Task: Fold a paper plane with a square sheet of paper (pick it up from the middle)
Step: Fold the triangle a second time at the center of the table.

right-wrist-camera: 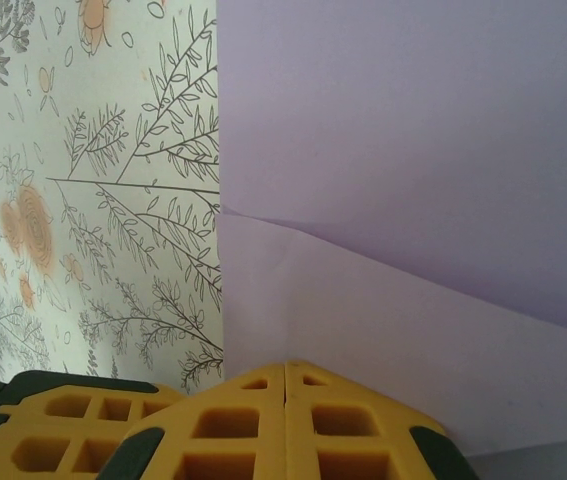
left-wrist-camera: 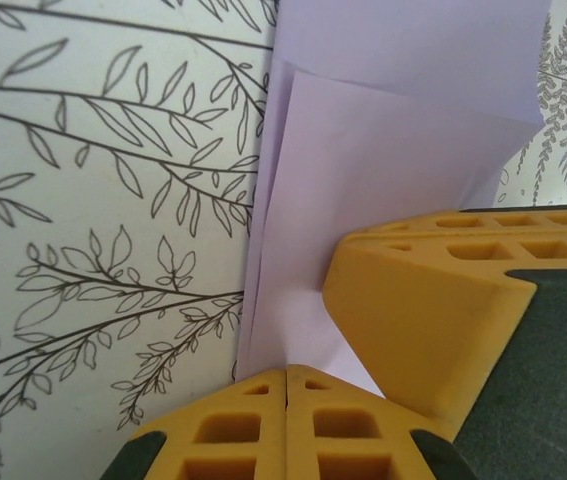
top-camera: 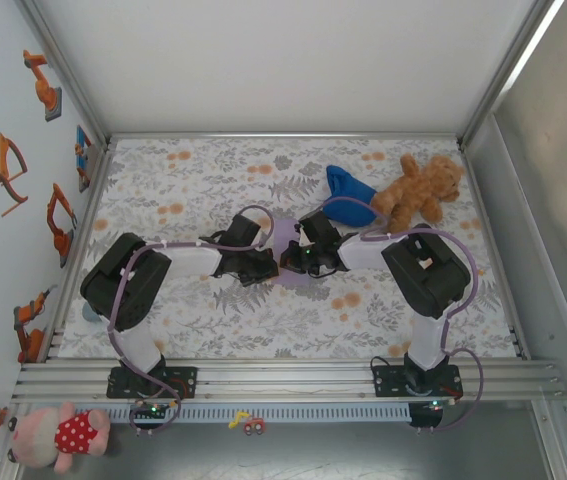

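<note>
The left fingers (left-wrist-camera: 308,400) are seen shut tip to tip, with no gap left between them, at the near edge of the square sheet of paper (left-wrist-camera: 363,150). Whether a layer is pinched between them cannot be told. A flap of the sheet is seen folded over itself along slanted creases. Just beside them, to the right, the right fingers (right-wrist-camera: 308,400) are likewise closed tip against tip, set on a paler folded flap of the same sheet; a pinch cannot be confirmed there either.

From above, the lavender sheet is found at the middle of the floral counter (top-camera: 163,190), between the two wrists and partly covered by them.

Counted from left to right, the following are seen:
- One pink plush toy (top-camera: 58,435) on the grey ledge in front of the arm bases.
- One small toy car (top-camera: 254,426) on that ledge.
- Two pairs of fingers.
- One sheet of paper.
- One deep blue cloth (top-camera: 348,195) beyond the right wrist.
- One brown teddy bear (top-camera: 418,190) just beside the cloth, at the far right of the counter.
</note>
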You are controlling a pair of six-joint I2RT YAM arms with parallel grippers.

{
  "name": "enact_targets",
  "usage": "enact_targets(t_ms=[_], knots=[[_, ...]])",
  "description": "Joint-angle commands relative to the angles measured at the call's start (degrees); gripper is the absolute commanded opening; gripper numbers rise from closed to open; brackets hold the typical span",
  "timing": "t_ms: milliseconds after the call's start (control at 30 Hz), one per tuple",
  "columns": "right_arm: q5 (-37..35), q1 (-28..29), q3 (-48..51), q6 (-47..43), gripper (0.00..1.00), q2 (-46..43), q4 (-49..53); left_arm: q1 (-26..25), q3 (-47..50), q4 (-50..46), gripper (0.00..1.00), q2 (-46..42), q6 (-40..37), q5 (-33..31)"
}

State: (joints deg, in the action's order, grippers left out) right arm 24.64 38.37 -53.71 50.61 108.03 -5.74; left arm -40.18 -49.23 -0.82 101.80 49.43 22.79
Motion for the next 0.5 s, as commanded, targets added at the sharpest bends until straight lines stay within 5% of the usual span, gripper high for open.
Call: enact_targets(t_ms=[0,467], knots=[[-1.6,0.2,2.8,-0.9,0.00,1.2,6.0,0.2,0.0,-2.8,0.00,2.0,1.0,-0.8],[-1.6,-7.1,7.1,-8.1,0.00,-2.2,-2.0,0.4,4.0,-10.6,0.00,2.6,3.0,-2.7]])
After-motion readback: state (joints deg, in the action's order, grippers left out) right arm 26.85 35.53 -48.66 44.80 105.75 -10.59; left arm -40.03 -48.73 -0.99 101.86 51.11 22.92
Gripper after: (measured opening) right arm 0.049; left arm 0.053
